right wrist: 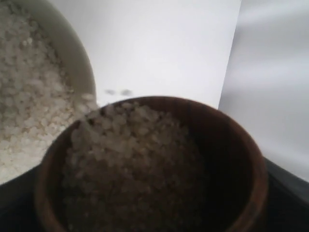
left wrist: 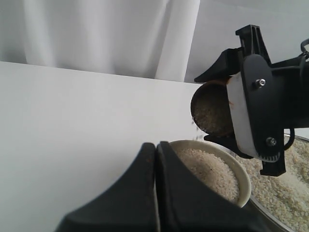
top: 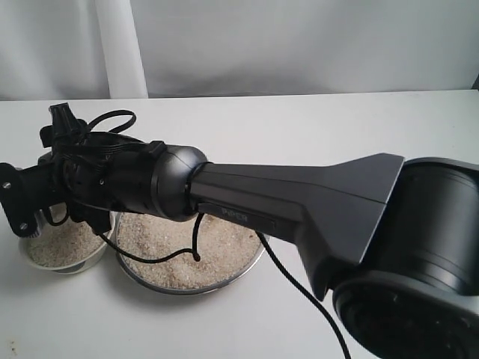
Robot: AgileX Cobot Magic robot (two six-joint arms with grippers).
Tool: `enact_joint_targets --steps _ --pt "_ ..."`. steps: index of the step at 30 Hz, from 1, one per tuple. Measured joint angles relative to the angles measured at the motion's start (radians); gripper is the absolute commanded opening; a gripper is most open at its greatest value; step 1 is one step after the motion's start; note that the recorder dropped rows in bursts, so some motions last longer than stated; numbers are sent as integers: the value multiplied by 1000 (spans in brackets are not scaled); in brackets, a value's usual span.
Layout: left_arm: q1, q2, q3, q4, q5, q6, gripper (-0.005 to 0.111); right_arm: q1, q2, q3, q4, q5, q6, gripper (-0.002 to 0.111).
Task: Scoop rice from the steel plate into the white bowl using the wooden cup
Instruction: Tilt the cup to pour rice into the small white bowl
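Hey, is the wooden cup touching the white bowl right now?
Apart. The left wrist view shows the tilted wooden cup above the white bowl, with a gap between them.

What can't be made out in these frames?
1. Wooden cup: exterior view, hidden behind the right arm's wrist.
2. Steel plate: exterior view, far half covered by that arm; left wrist view, cut by the edge.
3. White bowl: left wrist view, near side behind the left gripper.
4. Rice in the cup: right wrist view, blurred; depth unclear.
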Motion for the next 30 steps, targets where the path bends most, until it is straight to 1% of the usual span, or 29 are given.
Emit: enact_joint_targets --steps 8,10,14,18,30 --pt "0 0 0 0 0 0 0 1 2 0 -96 -3 4 0" --pt "0 0 0 0 0 0 0 6 16 0 -159 -3 5 0" --pt "0 0 0 0 0 0 0 34 63 -2 -328 5 118 0" --pt "0 0 0 0 0 0 0 35 63 -10 -450 40 146 0" --pt "0 0 0 0 0 0 0 44 63 -10 -586 89 154 0"
